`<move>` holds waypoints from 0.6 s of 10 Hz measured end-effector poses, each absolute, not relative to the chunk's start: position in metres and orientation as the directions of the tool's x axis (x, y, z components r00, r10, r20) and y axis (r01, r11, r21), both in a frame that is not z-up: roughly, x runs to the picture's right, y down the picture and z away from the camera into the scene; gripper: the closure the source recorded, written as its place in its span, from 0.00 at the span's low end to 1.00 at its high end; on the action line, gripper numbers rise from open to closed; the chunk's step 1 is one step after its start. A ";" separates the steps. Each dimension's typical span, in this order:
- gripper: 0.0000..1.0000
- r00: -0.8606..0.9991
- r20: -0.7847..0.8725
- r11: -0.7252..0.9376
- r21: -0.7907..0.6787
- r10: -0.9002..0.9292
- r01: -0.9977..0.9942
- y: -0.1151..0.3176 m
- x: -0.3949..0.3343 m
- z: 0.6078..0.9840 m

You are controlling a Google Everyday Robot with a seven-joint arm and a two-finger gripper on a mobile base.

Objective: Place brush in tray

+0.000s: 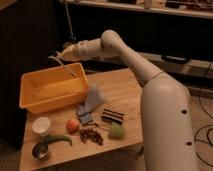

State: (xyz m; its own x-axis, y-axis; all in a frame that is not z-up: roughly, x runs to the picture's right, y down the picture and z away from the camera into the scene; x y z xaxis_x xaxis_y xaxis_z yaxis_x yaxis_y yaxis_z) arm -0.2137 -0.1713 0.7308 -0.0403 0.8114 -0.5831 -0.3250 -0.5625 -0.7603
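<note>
Holding hand above tray back rim, releasing brush angled downward, letting it drop inside.

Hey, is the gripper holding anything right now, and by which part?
No: the gripper, above the tray back rim, is opening and letting go of the brush's upper end; the rest slants down toward the tray.

1. Dim room, warm yellowish light; back area very dark.
2. Wooden table, light slatted top, stands in foreground.
3. Long pale shelf runs across the top, dark cabinet fronts beneath.
4. Lower ledge at right.
5. Tool hangs above table's far-left side.
6. Dark cables on grey floor, right.
</note>
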 end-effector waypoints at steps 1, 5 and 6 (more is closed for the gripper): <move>0.36 -0.032 -0.588 -0.563 -0.754 0.808 -0.339 -0.167 -0.216 0.734; 0.20 -0.009 -0.612 -0.574 -0.737 0.791 -0.356 -0.158 -0.217 0.741; 0.20 -0.009 -0.611 -0.573 -0.738 0.792 -0.356 -0.158 -0.217 0.740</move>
